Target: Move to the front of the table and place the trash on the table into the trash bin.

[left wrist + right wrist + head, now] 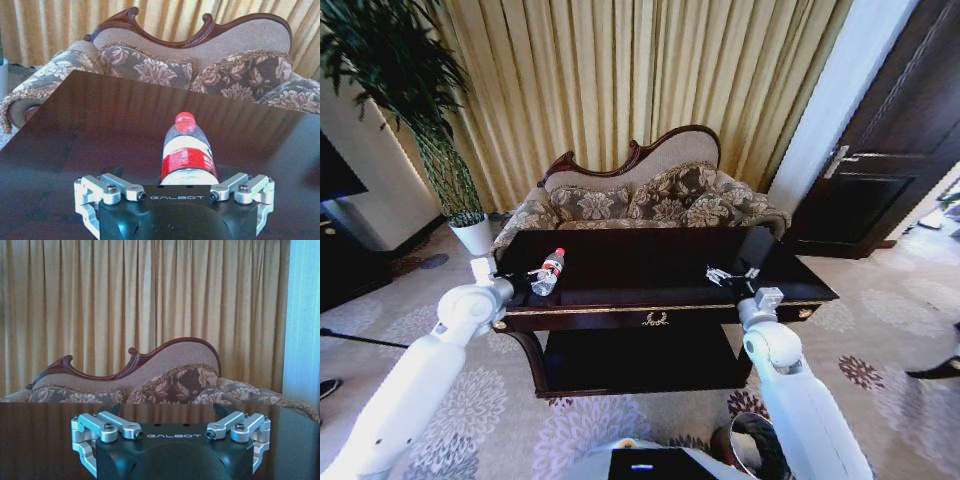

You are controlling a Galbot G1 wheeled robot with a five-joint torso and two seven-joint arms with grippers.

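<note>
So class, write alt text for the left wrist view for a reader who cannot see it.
A clear plastic bottle with a red cap lies on the dark table, between the left gripper's open fingers. A patterned sofa sits behind.

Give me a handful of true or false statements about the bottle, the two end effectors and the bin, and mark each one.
1. The bottle lies on its side on the table. True.
2. The bottle's cap is blue. False: it is red.
3. The left end effector is at the bottle, which sits between its open fingers. True, as the left wrist view shows.
4. The right end effector carries a white scrap. False: it is open and holds nothing, above the table's right side.
5. The trash bin stands on the table top. False: it is on the carpet by the right arm.
</note>
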